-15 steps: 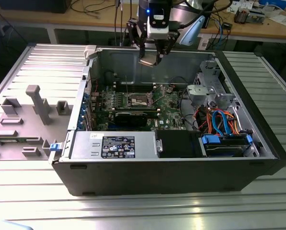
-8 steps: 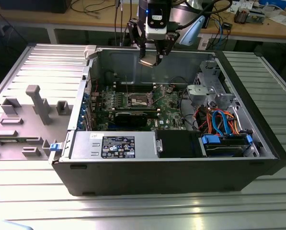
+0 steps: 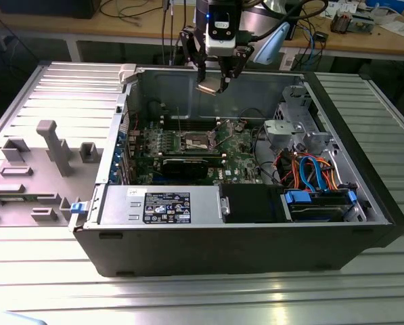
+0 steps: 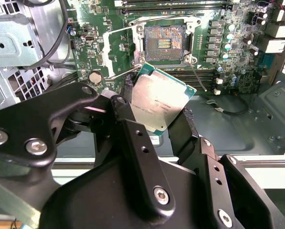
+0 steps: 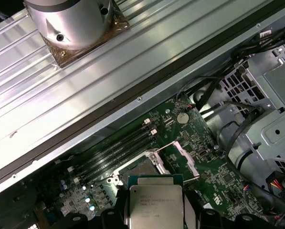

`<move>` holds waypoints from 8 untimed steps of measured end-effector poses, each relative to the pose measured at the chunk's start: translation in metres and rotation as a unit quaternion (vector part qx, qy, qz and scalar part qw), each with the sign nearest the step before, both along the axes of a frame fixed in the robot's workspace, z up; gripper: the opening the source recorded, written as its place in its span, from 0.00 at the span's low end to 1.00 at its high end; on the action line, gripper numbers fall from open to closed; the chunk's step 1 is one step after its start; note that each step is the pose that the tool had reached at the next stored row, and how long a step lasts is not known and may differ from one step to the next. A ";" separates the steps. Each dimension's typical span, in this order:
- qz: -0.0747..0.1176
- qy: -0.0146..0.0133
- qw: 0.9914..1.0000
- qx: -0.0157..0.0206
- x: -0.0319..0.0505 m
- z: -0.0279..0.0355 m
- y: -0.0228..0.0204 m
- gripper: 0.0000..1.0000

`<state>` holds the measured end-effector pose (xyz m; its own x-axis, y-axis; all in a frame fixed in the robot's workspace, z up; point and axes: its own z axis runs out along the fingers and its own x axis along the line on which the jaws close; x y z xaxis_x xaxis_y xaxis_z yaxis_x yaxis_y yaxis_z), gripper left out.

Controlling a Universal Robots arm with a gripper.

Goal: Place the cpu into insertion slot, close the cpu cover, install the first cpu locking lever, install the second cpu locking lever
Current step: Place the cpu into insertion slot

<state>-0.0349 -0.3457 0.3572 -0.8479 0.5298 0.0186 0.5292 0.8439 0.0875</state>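
We see the chip (image 4: pixel 159 102) pinched by its edges in the pincer (image 3: pixel 214 82), face up above the case (image 3: pixel 222 250), likely so it can go down square; in the exterior view the bare socket (image 3: pixel 196 141) lies at six o'clock of it

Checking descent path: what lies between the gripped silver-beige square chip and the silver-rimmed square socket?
Nothing; the exterior view shows bare air from cpu to insertion slot.

Open computer case (image 3: pixel 222 238) on ribbed table (image 3: pixel 202 298)
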 end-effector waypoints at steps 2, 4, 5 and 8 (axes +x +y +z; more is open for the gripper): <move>0.000 0.000 1.000 0.000 0.0000 0.0000 0.0000 0.54; -0.002 0.000 1.000 0.000 0.0000 -0.0001 0.0000 0.54; -0.004 0.000 1.000 0.000 0.0000 -0.0002 0.0000 0.54; -0.013 0.000 1.000 0.000 0.0000 -0.0006 0.0000 0.54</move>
<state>-0.0349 -0.3457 0.3566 -0.8336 0.5521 0.0186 0.5515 0.8296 0.0875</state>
